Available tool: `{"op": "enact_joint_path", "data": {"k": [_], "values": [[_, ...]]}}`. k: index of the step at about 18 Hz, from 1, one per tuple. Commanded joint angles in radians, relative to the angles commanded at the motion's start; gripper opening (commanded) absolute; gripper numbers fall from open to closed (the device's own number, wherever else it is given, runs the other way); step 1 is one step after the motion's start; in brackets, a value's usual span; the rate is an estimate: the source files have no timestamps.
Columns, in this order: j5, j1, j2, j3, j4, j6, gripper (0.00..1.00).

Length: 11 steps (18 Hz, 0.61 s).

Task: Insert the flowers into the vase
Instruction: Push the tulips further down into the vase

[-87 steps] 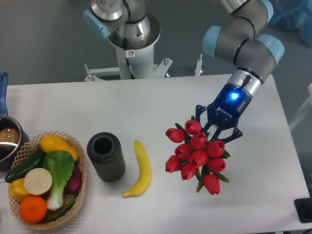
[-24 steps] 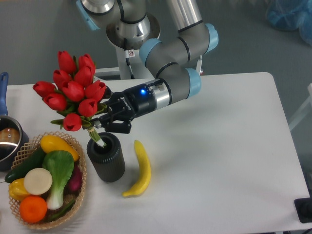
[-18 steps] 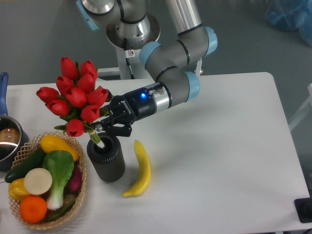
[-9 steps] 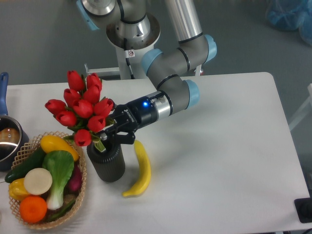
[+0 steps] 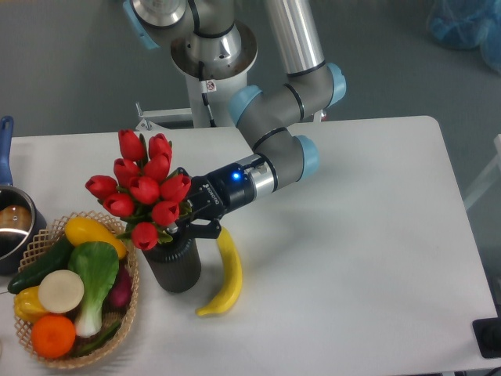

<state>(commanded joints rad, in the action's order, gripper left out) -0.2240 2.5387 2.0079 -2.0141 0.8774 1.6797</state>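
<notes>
1. Red buds and green leaves are shown by the flowers (image 5: 145, 190).
2. The vase (image 5: 174, 266) is coloured dark grey.
3. The banana (image 5: 225, 272) is coloured yellow.
4. The wicker basket (image 5: 130, 274) is woven in tan.
5. A blue light is shown on the black gripper (image 5: 190, 223).

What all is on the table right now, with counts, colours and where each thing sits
flowers: one bunch, red, stems down in the vase
vase: one, dark grey, left of the banana
banana: one, yellow, front centre
basket: one, wicker, front left, holding vegetables and fruit
pot: one, steel with blue handle, left edge
table: one, white
gripper: one, black, jaws shut on the stems above the vase
</notes>
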Motion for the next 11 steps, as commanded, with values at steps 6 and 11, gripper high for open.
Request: {"op": "enact_joint_path", "data": {"k": [6, 11], "values": [[0.000, 0.005, 0.015, -0.015, 0.000, 0.032, 0.33], [0.000, 0.005, 0.017, -0.025, 0.000, 0.052, 0.34]]}}
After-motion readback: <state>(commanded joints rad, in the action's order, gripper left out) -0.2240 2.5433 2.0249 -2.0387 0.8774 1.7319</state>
